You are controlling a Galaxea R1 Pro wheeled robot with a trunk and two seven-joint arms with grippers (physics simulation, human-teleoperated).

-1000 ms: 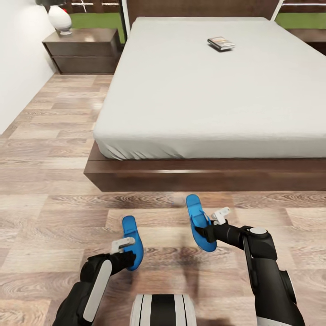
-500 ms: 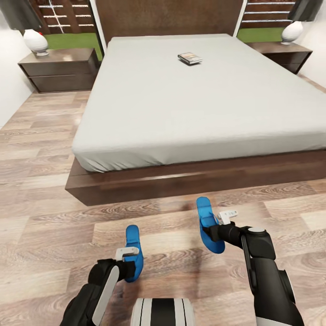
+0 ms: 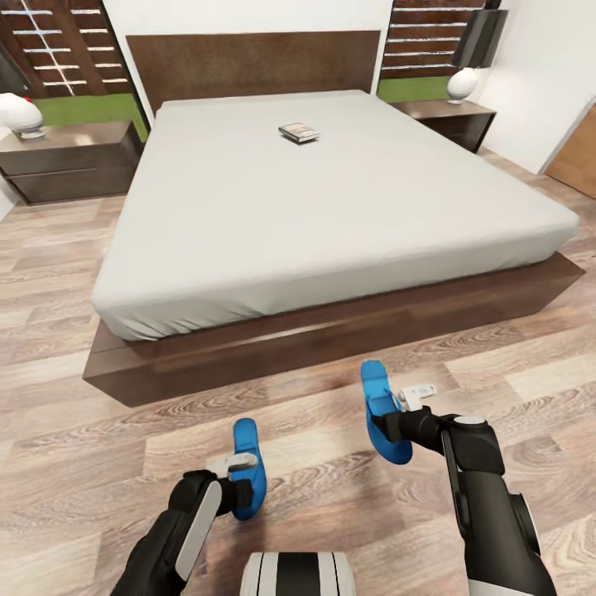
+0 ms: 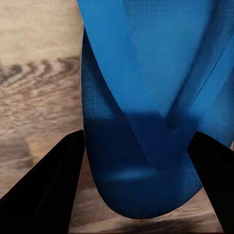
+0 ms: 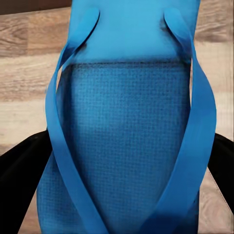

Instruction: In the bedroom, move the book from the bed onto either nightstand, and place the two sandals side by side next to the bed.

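Observation:
Each hand holds a bright blue sandal above the plank floor, in front of the bed's foot. My left gripper (image 3: 240, 484) is shut on the left sandal (image 3: 247, 451), whose sole sits between the dark fingers (image 4: 44, 195) in the left wrist view. My right gripper (image 3: 387, 422) is shut on the right sandal (image 3: 382, 406); its straps and sole (image 5: 126, 146) show close up in the right wrist view. The book (image 3: 299, 132) lies on the pale mattress of the bed (image 3: 331, 215), near the headboard. One nightstand (image 3: 66, 157) stands at the bed's left, another nightstand (image 3: 443, 120) at its right.
A white lamp (image 3: 21, 114) stands on the left nightstand and another lamp (image 3: 462, 83) on the right one. The bed's dark wood frame (image 3: 331, 327) runs low across the floor just ahead of the sandals. A brown door edge (image 3: 575, 157) shows at the far right.
The head view has swung rightward and up, so the bed and book have shifted left and a brown door edge has come into sight. Both grippers keep their sandals in about the same place.

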